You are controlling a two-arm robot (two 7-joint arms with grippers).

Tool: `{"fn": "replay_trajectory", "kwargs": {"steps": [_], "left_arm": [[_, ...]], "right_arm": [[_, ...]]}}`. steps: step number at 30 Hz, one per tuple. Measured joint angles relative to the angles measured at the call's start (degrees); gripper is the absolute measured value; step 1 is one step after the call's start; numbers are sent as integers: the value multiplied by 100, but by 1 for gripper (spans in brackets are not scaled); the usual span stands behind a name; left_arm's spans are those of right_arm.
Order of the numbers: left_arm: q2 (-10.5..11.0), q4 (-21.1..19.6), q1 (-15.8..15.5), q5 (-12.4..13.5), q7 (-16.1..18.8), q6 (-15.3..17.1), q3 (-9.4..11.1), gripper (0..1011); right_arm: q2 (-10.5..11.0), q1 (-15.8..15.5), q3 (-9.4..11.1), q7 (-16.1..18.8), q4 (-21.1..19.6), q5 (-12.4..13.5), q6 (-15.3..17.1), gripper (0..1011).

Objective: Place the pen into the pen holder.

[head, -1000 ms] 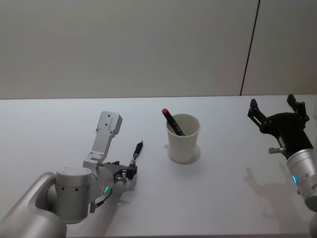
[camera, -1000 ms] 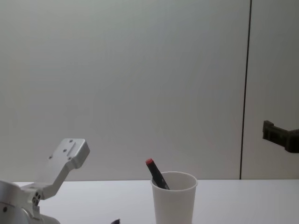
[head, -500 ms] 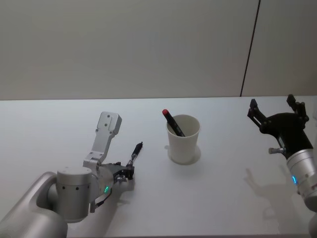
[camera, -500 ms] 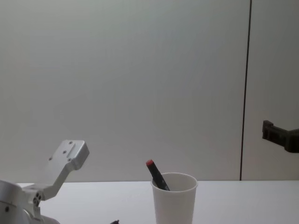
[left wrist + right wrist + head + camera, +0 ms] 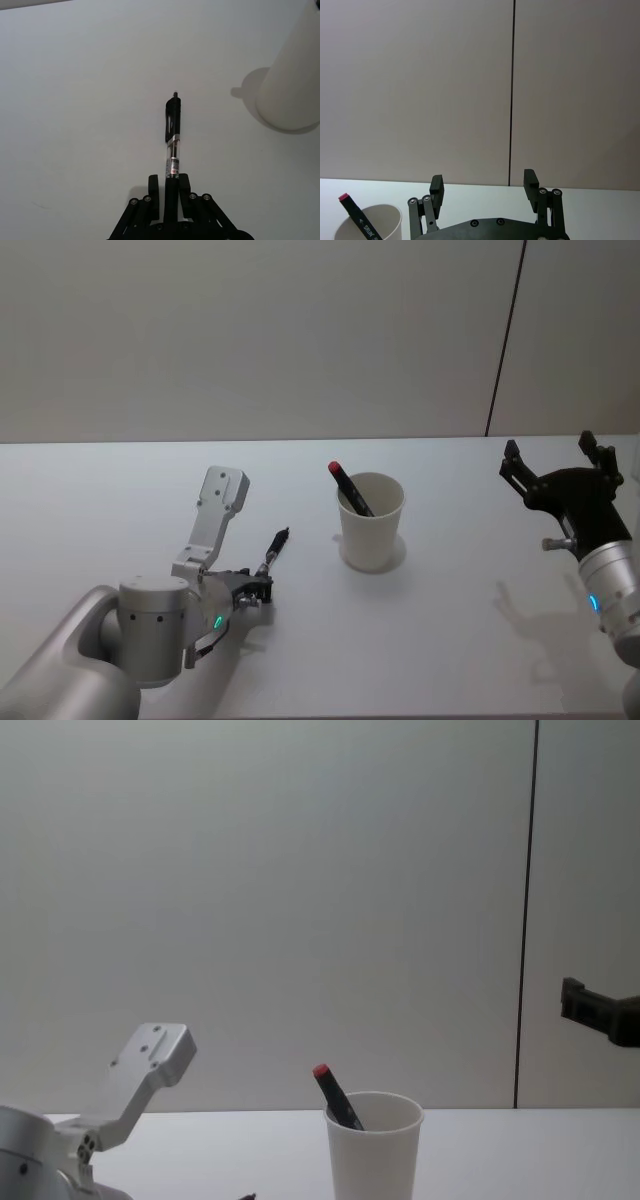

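A black pen (image 5: 172, 135) with a clear barrel sticks out forward from my left gripper (image 5: 170, 192), which is still closing around its near end. In the head view the left gripper (image 5: 258, 588) is low over the table, left of the pen holder (image 5: 371, 525), a white paper cup, and the pen (image 5: 272, 552) points up and to the right, apart from the cup. A red-capped marker (image 5: 345, 483) leans inside the pen holder (image 5: 373, 1150). My right gripper (image 5: 558, 472) hangs open, raised at the far right, well away from the cup.
The white table (image 5: 450, 640) stretches wide on all sides of the cup. A plain wall with a dark vertical seam (image 5: 525, 910) stands behind. The left arm's grey wrist bracket (image 5: 215, 510) rises just left of the pen.
The left gripper with the pen has shifted only slightly. The right arm, cup and marker have not moved.
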Motion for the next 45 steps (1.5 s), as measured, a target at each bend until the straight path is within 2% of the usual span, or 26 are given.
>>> {"fn": "replay_trajectory", "kwargs": {"steps": [10, 23, 32, 45], "left_arm": [[-26, -14, 15, 22, 23, 0, 0, 153], [11, -313, 139, 60, 230, 10, -23, 138], [97, -774, 271, 147, 419, -75, -71, 138], [292, -1657, 524, 504, 721, -373, -144, 138]], "right_arm": [[0, 0, 0, 0, 0, 0, 0, 1001], [0, 0, 0, 0, 0, 0, 0, 1001], [0, 0, 0, 0, 0, 0, 0, 1002], [0, 0, 0, 0, 0, 0, 0, 1002]]}}
